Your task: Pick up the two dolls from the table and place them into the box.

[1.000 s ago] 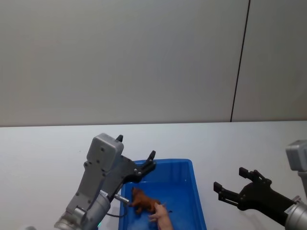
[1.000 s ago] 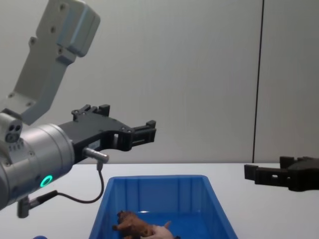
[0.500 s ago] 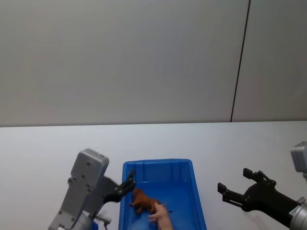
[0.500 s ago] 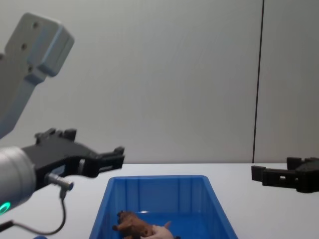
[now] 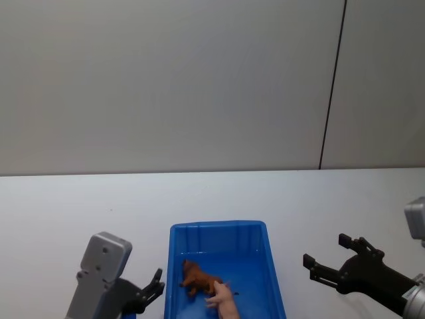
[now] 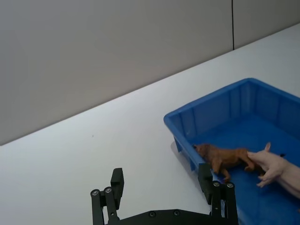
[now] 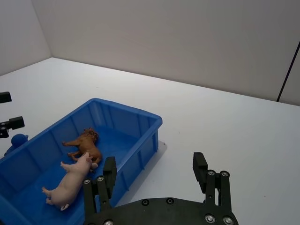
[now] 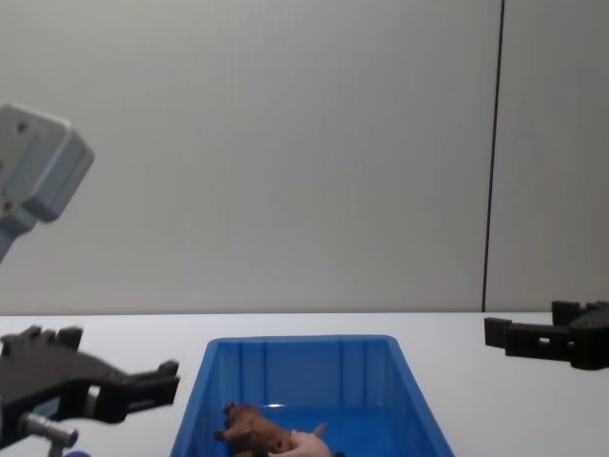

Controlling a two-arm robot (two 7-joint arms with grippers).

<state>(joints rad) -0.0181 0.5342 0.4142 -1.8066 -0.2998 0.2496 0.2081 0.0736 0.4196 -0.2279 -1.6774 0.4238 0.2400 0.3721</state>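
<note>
Pig (image 7: pixel 70 183) and lion (image 7: pixel 86 144) lie together in the box (image 5: pixel 258 228).
Both grippers, left (image 6: pixel 162 192) and right (image 7: pixel 154 174), flank it over the desk (image 5: pixel 80 206), jaws spread, empty.

Head view: the box (image 5: pixel 260 234) runs off the bottom edge, near end gone, and the pig (image 5: pixel 224 304) is cut there too. Chest view: pig (image 8: pixel 306 444) and lion (image 8: pixel 249 427) clipped at the bottom, right gripper (image 8: pixel 533 336) sliced by the right edge.

Plain grey wall (image 5: pixel 172 86) — one dark vertical seam (image 5: pixel 332 86).
</note>
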